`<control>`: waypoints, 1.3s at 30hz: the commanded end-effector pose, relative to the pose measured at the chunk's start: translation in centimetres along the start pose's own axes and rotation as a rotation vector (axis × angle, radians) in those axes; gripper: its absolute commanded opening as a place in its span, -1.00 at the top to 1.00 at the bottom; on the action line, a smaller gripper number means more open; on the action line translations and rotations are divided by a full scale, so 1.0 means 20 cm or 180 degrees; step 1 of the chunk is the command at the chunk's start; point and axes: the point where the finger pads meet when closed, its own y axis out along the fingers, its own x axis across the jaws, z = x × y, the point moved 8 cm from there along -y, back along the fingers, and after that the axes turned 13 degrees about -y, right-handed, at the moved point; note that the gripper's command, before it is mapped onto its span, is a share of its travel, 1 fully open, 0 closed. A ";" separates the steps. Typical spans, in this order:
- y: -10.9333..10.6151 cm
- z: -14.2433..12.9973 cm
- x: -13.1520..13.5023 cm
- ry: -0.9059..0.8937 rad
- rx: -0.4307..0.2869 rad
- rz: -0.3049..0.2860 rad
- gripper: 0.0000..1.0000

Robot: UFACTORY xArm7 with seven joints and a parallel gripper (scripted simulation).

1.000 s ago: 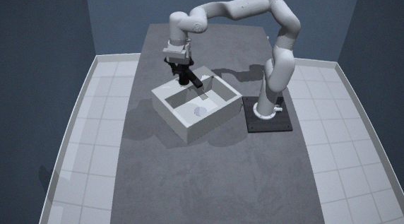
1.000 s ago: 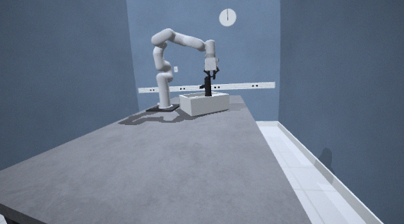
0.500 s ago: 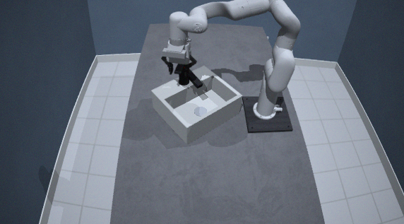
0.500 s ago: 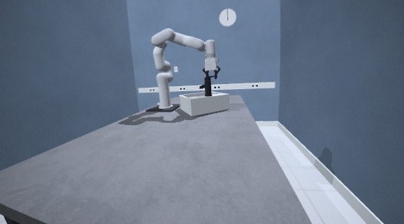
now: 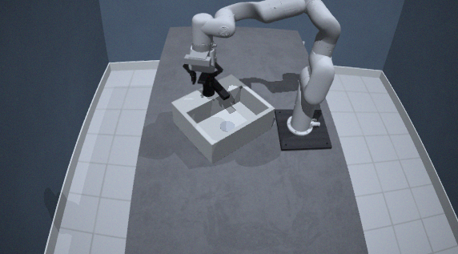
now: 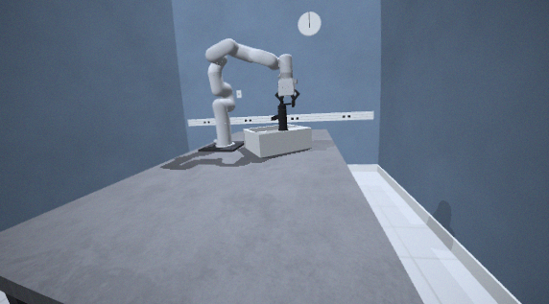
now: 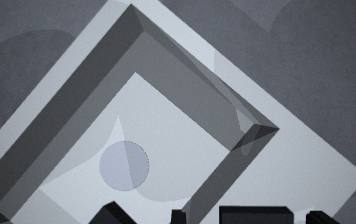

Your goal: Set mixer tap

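A black mixer tap stands on the back rim of a light grey sink block. Its spout reaches out over the basin. My gripper is open and hangs just above the top of the tap, with its fingers spread to either side and nothing between them. In the wrist view I look down into the sink with its round drain. Dark parts of the tap show at the bottom edge. I cannot see a red dot in any view.
The sink block stands on a long grey table. The arm's dark base plate lies right beside the sink. Tiled floor with a low rim runs along both sides of the table.
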 end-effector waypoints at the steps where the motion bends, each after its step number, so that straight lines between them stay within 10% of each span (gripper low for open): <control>1: -0.01 0.00 0.00 0.0000 0.0000 -0.0015 -0.40; 39: -0.15 0.00 0.00 0.0000 0.0000 -0.0015 -0.40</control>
